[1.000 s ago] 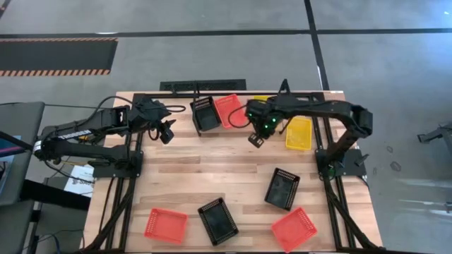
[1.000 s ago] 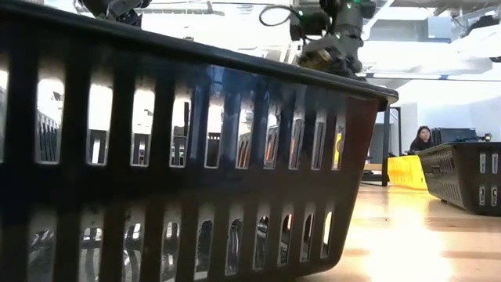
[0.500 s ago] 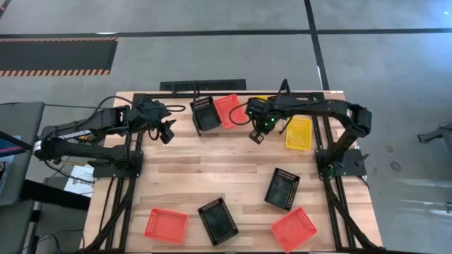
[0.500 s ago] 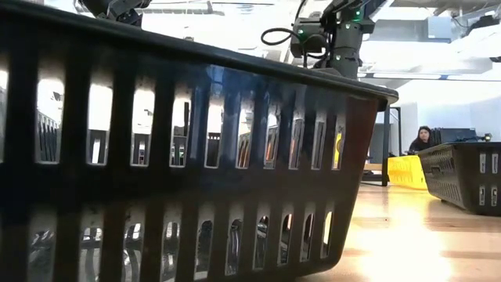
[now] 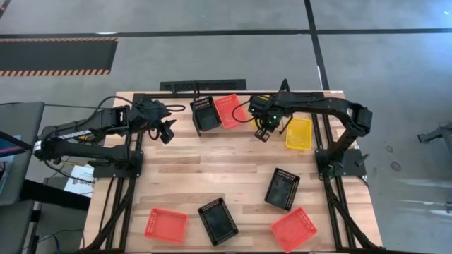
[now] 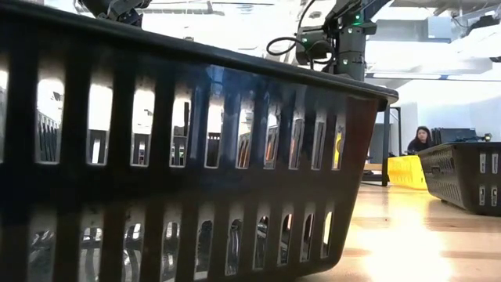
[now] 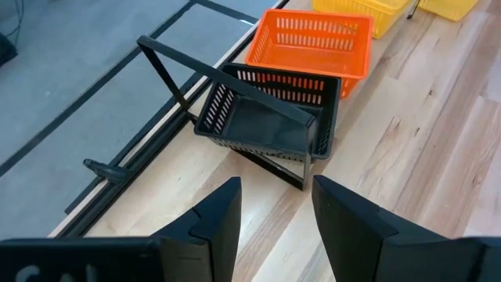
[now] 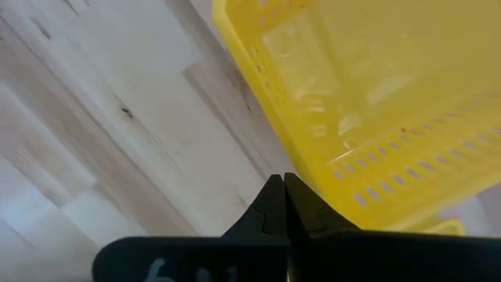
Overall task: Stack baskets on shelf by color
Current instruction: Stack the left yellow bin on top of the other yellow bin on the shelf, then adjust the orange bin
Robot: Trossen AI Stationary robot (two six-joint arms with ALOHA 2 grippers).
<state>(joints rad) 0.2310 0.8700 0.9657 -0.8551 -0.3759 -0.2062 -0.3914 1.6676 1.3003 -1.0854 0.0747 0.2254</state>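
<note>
Hovering with its fingers pinched together and empty, the right gripper (image 5: 263, 134) hangs beside a yellow basket (image 8: 368, 102) near the shelf (image 7: 227, 86) — apparently lining up a pickup — while the left gripper (image 7: 274, 211), parted and empty, faces the black basket (image 7: 270, 117) and red-orange basket (image 7: 313, 43) already racked.

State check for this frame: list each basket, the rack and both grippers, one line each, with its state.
Black plastic mesh basket at the shelf: upright beside the thin black metal rack.
Red-orange mesh basket beside it: upright.
Yellow mesh basket: flat on the table.
Loose baskets near the front: two black, two red-orange, unstacked.
Left gripper: open, empty.
Right gripper: shut, empty.
</note>
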